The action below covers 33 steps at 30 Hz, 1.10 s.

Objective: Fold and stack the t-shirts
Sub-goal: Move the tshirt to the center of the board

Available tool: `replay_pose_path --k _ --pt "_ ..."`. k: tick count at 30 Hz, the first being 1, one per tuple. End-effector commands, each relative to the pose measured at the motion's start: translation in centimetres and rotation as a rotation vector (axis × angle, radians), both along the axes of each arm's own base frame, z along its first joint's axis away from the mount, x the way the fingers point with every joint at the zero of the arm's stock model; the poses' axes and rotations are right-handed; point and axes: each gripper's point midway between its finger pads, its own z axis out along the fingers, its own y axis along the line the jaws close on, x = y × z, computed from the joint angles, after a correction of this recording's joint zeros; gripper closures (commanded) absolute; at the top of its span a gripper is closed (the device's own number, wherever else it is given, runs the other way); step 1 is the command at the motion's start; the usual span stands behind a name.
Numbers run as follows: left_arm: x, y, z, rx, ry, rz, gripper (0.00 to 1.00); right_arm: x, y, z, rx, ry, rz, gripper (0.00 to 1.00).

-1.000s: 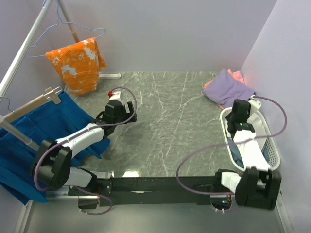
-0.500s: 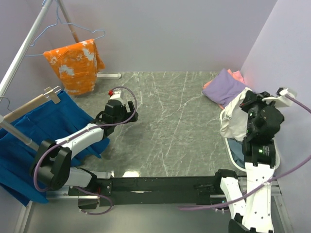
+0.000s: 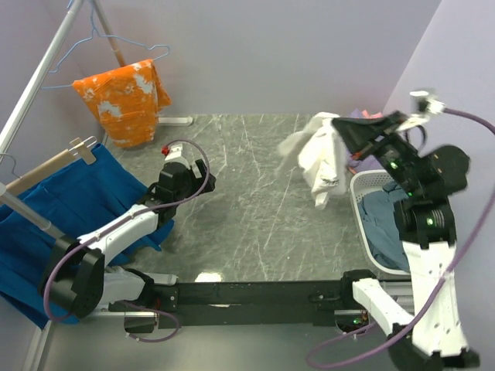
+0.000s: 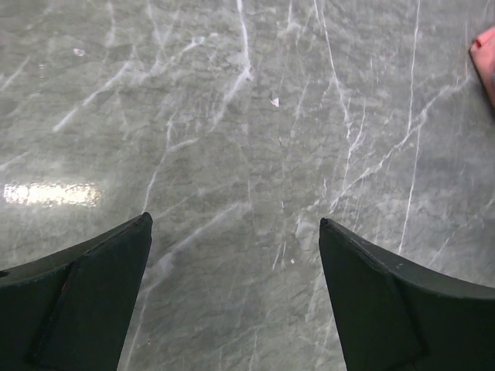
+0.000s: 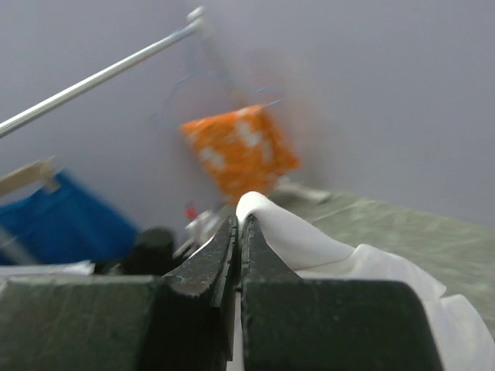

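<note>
right gripper [image 5: 238, 226]: clamped on white tee [image 3: 319, 158], which hangs in air over far-right table [image 3: 255, 201], just left of basket [image 3: 357, 199] | left gripper [image 4: 234, 222]: apart, empty, over table at left | grey-blue tee [image 3: 384, 224]: in basket

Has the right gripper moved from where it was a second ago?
Yes. The right gripper has lifted out of the white basket and swung left over the table, shut on the white t-shirt.
</note>
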Motion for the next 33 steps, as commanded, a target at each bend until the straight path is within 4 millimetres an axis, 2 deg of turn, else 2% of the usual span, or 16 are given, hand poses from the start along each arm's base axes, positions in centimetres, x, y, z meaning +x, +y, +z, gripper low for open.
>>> replay_pose_path --k 1,3,8,12,16,17,18,19,21,22,23,24,25,27,28,33 --pt "0.4 1.3 2.5 -0.059 -0.087 0.081 0.05 -2.3 5.8 1.6 -0.032 -0.069 0.33 1.0" --pt "0.3 1.8 2.6 -0.058 -0.092 0.101 0.04 -1.3 7.1 0.1 -0.015 -0.021 0.367 1.0" --pt "-0.2 2.8 3.6 -0.053 -0.124 0.131 0.02 2.4 9.8 -6.8 -0.02 0.135 0.413 1.0" --pt "-0.4 2.3 4.0 -0.074 -0.127 0.1 0.02 8.4 10.6 -14.7 -0.039 0.344 0.305 1.0" --pt "-0.5 -0.4 4.3 -0.121 -0.096 -0.026 0.09 14.8 8.9 -22.5 -0.111 0.522 0.075 1.0" --pt "-0.6 -0.7 4.1 -0.134 -0.08 -0.032 0.1 16.4 7.7 -24.0 -0.133 0.559 -0.031 0.96" --pt "-0.8 -0.9 3.8 -0.141 -0.07 -0.038 0.11 17.8 7.1 -27.0 -0.174 0.627 -0.082 0.82" --pt "-1.1 -1.4 3.5 -0.151 -0.062 -0.067 0.11 18.9 6.2 -27.3 -0.188 0.643 -0.157 0.61" --pt "-2.2 -1.6 2.1 -0.147 -0.033 -0.078 0.11 20.2 4.0 -29.3 -0.235 0.684 -0.299 0.49" --pt "-2.5 -1.5 2.2 -0.151 -0.048 -0.076 0.11 20.1 3.1 -29.7 -0.249 0.701 -0.348 0.41" --pt "-3.2 -2.0 1.8 -0.158 -0.044 -0.092 0.11 19.8 2.6 -30.1 -0.26 0.707 -0.376 0.41" --pt "-4.3 -2.1 0.3 -0.15 -0.025 -0.103 0.09 19.4 2.0 -28.8 -0.243 0.664 -0.402 0.41" --pt "-4.7 -2.3 0.8 -0.166 -0.058 -0.111 0.08 18.2 1.6 -30.4 -0.255 0.69 -0.411 0.41" --pt "-6.4 -3.4 -0.3 -0.179 -0.055 -0.162 0.09 16.9 0.3 -29.7 -0.239 0.669 -0.471 0.37" --pt "-6.8 -3.8 -0.1 -0.187 -0.069 -0.174 0.09 15.8 -0.4 -31.3 -0.255 0.699 -0.49 0.36" --pt "-8.8 -6.8 -0.3 -0.148 -0.104 -0.247 0.09 12.7 -2.0 -32.3 -0.255 0.71 -0.524 0.33"
